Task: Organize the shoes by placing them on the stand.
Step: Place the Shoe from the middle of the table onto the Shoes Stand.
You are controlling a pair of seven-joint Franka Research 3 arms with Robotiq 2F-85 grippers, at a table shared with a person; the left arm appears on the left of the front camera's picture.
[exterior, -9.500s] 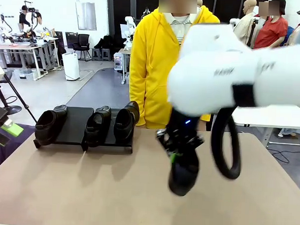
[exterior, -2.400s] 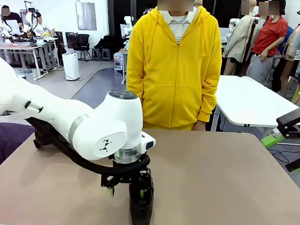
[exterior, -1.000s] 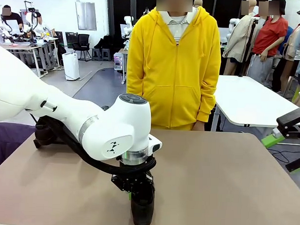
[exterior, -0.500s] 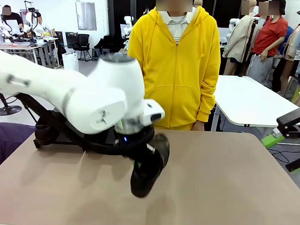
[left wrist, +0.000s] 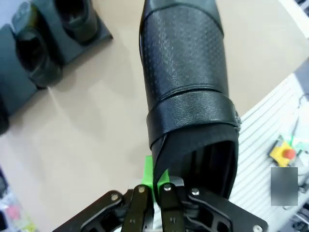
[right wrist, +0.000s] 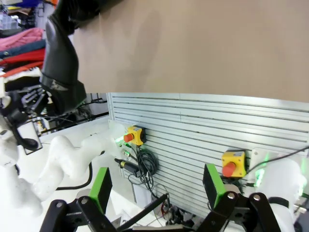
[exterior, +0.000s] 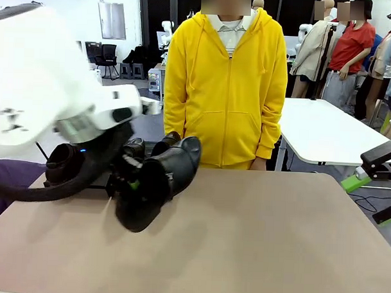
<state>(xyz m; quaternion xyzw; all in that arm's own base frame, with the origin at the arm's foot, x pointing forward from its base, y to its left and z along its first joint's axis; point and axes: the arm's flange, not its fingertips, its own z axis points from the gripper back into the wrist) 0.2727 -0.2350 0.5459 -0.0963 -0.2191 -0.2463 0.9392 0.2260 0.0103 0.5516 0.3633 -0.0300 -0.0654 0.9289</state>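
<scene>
My left gripper [exterior: 134, 182] is shut on the collar of a black shiny shoe [exterior: 157, 181], which hangs above the table, toe pointing away from me and to the right. In the left wrist view the fingers [left wrist: 155, 180] pinch the rim of the same shoe [left wrist: 186, 82]. Behind it the low black stand [exterior: 91, 177] holds three shoes: one at its left end [exterior: 62, 162] and two on the right [exterior: 134, 148]. The stand [left wrist: 99, 35] with its shoes [left wrist: 35, 52] lies at that view's upper left. My right gripper [exterior: 372, 199] waits open at the table's right edge, its jaws [right wrist: 157, 189] holding nothing.
A person in a yellow hoodie [exterior: 228, 90] stands at the far side of the tan table [exterior: 276, 239]. A white table [exterior: 324, 135] stands behind at the right. Emergency-stop boxes [right wrist: 231, 164] hang on a slatted panel below the table edge.
My left arm has lifted the shoe off the table near the front edge and swung it left and back towards the stand. The right gripper has let go of the shoe and moved away to the right.
</scene>
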